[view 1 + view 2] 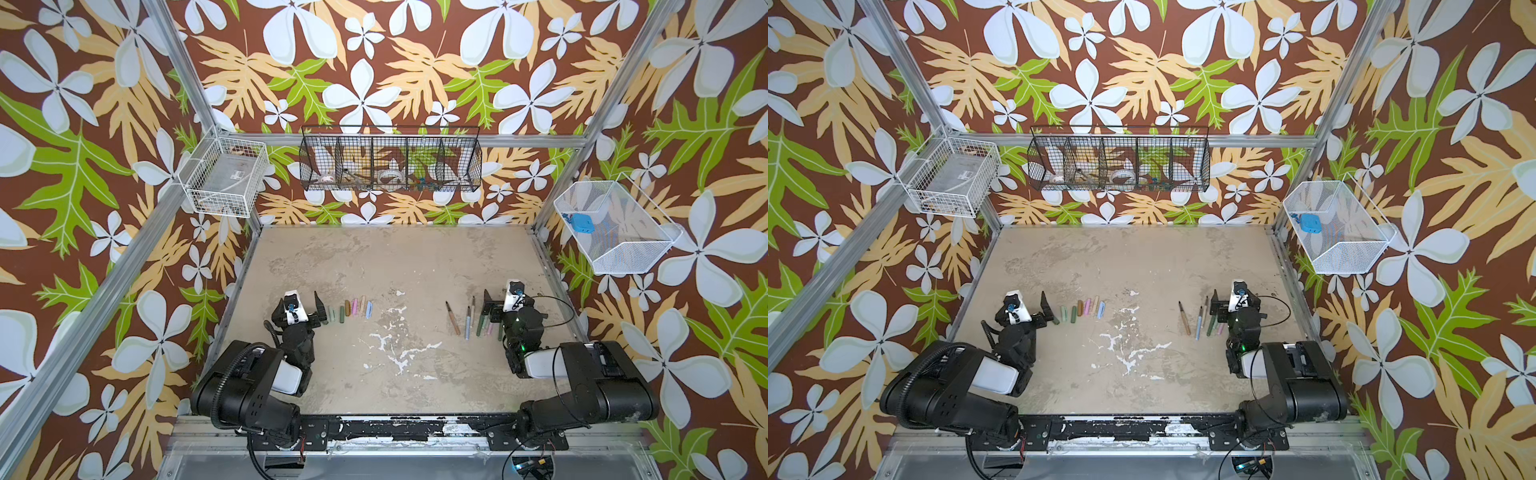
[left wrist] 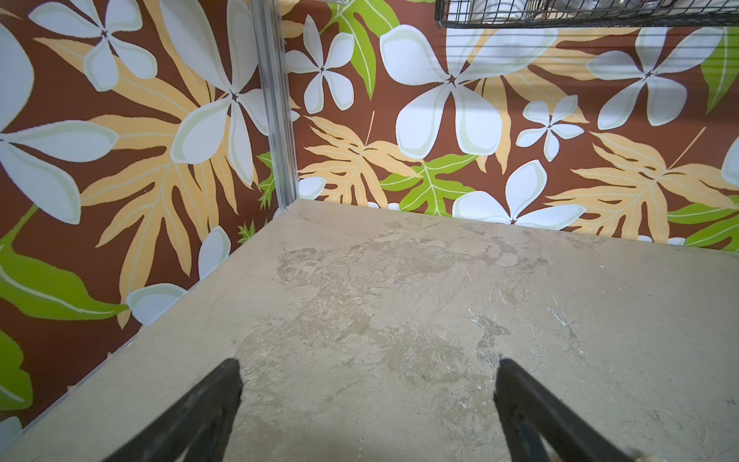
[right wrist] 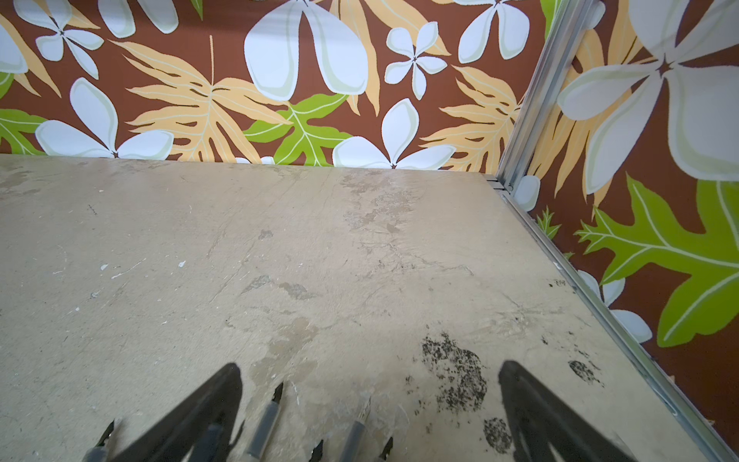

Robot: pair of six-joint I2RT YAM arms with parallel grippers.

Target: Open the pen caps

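Both top views alone show the pen caps [image 1: 354, 308]; left tool [image 2: 370, 364] and right tool [image 3: 370, 366] gape empty.

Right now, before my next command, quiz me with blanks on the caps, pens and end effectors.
The left end effector and right end effector both stand ____, holding nothing. The row of short matte tube caps lies nearest the ____ end effector. The long pen bodies with dark pointed tips lie nearest the ____ end effector. The cap nearest the pens is light ____.
Missing: open; left; right; blue.
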